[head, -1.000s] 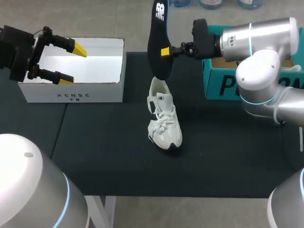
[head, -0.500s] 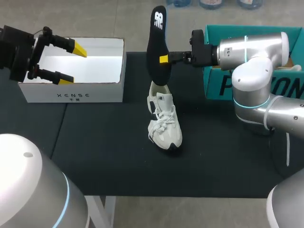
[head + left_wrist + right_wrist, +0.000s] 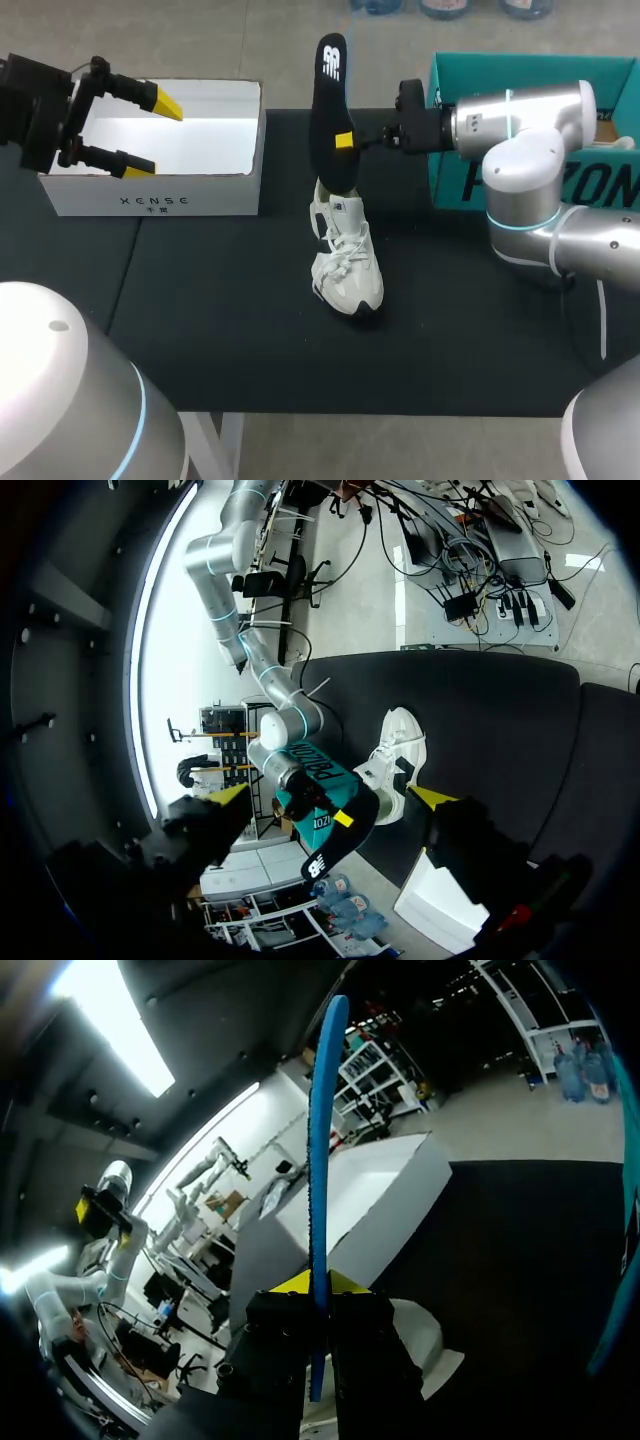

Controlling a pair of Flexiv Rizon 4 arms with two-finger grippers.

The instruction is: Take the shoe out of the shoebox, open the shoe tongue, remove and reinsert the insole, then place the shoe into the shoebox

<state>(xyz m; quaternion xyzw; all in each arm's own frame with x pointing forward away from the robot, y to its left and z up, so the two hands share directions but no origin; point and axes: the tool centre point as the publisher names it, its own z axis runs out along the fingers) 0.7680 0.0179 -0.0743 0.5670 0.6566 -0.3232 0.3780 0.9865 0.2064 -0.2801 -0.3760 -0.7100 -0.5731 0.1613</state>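
A: R grip [image 3: 345, 140] status?
B: Clamped on slim black foam insole [image 3: 330, 110], yellow tips pinching both faces. Same in wrist cam, R grip [image 3: 318, 1282] biting insole [image 3: 318, 1160] edge-on. Held upright, logo end up.
A: Changed vs 1 s ago?
B: Dropped lower and straightened. Bottom end now right at heel opening of white-grey lace-up sneaker [image 3: 345, 255], approx mid black worktop [image 3: 220, 330], toe toward near edge.
A: Meaning?
B: Prob. reinsert step starting: insole out, not yet back in.
A: L grip [image 3: 150, 132]?
B: Fingers wide apart, nothing between. Parked by white cardboard shoebox [image 3: 155, 205] at far-left corner, no move since. Open-topped, waiting for last step.
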